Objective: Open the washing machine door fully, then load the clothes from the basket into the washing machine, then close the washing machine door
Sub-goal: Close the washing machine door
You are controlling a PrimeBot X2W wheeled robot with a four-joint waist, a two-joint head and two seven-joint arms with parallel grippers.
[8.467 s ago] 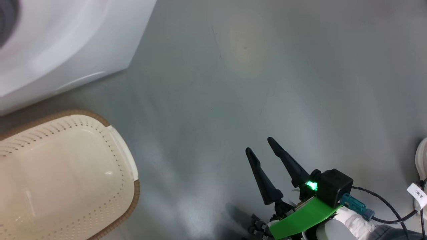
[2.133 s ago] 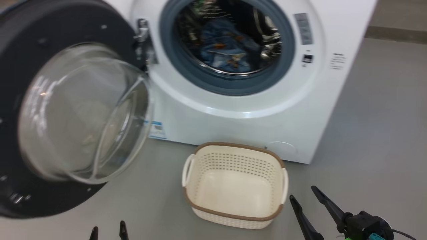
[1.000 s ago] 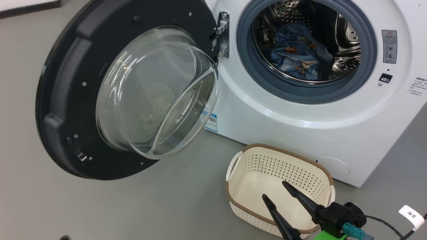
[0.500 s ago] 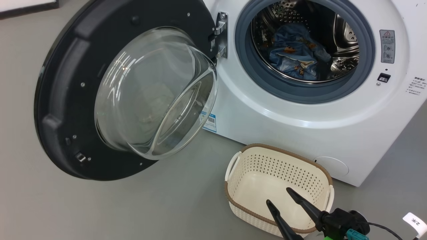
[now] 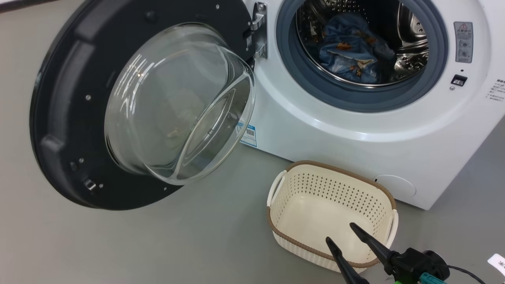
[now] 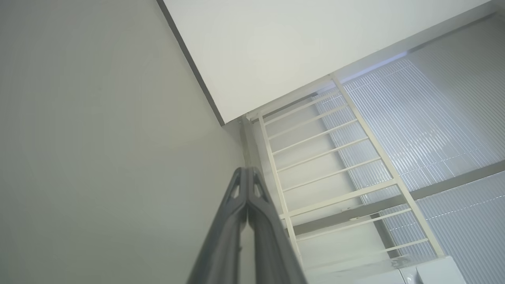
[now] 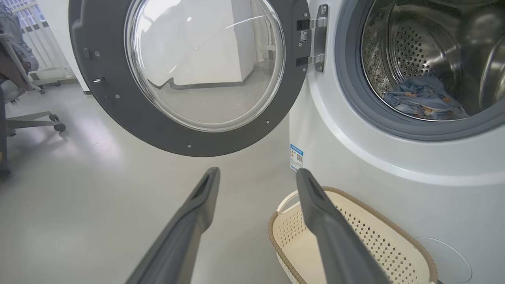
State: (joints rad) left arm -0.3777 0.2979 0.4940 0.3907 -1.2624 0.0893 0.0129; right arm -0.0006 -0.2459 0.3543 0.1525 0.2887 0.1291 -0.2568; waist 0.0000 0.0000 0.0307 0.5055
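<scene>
Blue clothes [image 5: 355,51] lay low in the drum [image 5: 410,35] of the washer [image 5: 335,150], their far side lost in shadow behind the grey gasket [image 5: 355,100]. Its door [image 5: 71,118] hung swung wide to the left, glass bowl bulging outward, and the head view cut off its top edge. On the floor [image 5: 158,244] just before the washer sat the basket [image 5: 335,169], its cream bottom bare. The right gripper [image 5: 339,232] partly hid the near rim, fingers spread wide with nothing between them; how high it hung I could not tell. The left gripper [image 6: 247,170] had its fingers pressed together, pointing toward a white railing [image 6: 315,157]. Print on the blue label [image 5: 248,136] was too small to read, and a chair [image 7: 27,118] was cut off at the right wrist view's edge
</scene>
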